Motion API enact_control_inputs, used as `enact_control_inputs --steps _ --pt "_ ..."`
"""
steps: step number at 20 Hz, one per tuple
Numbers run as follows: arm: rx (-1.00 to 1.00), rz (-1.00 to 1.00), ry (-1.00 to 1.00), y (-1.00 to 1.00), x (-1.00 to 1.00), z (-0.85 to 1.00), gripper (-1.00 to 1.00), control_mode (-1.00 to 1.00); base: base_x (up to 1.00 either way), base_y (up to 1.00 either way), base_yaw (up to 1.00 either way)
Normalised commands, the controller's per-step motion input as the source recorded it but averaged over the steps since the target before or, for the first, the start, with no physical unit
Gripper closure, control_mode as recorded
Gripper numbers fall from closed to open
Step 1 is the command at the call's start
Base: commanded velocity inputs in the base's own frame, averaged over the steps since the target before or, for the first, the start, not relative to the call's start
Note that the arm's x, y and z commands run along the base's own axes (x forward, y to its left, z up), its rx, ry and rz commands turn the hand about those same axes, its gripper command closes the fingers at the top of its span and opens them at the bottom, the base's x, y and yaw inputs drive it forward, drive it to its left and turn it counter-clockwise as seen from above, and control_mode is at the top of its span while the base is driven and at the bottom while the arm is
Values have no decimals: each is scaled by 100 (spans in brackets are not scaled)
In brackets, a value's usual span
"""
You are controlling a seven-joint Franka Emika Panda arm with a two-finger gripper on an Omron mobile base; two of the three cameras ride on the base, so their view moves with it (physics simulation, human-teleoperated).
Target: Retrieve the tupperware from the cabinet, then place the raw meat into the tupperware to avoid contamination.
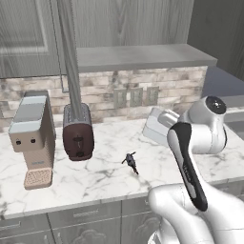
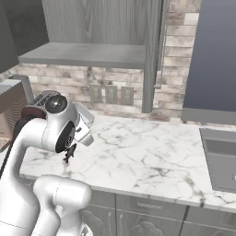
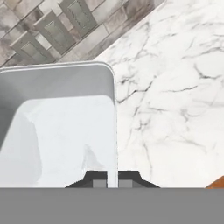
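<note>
The tupperware (image 3: 57, 127) is a pale open box with rounded corners, also seen tilted beside my hand, low over the marble counter (image 1: 102, 178) near the back wall, tupperware (image 1: 153, 127). My gripper (image 3: 114, 180) is shut on its right rim wall, one fingertip on each side. Whether the box touches the counter I cannot tell. The cabinet (image 1: 143, 56) above stands open, its grey shelf bare, one door (image 1: 70, 62) edge-on. A small dark spiky thing (image 1: 130, 162) lies on the counter; I cannot tell whether it is the raw meat. An orange-brown sliver (image 3: 217, 183) shows at the hand view's corner.
A beige coffee machine (image 1: 32, 138) and a dark red toaster (image 1: 77, 132) stand at the counter's left. Wall outlets (image 1: 136, 96) sit in the brick backsplash. A sink (image 2: 221, 159) lies at the far right. Grey drawer fronts (image 2: 147, 207) run below the counter edge.
</note>
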Motion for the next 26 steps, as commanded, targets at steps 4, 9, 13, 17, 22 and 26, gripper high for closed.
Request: enact_control_inputs --steps 4,9,13,17,22,26 --pt "-7 0 4 -18 62 -45 100 -100 0 0 0" --pt "-8 -3 8 -16 70 -48 100 -100 0 0 0" --pt "-6 0 13 -24 59 -43 100 -100 0 0 0" --pt "-1 2 9 -27 34 -28 100 -100 0 0 0" --pt "0 2 0 0 5 -1 100 -100 0 0 0" --pt "-3 1 0 -3 -1 -22 100 -100 0 0 0"
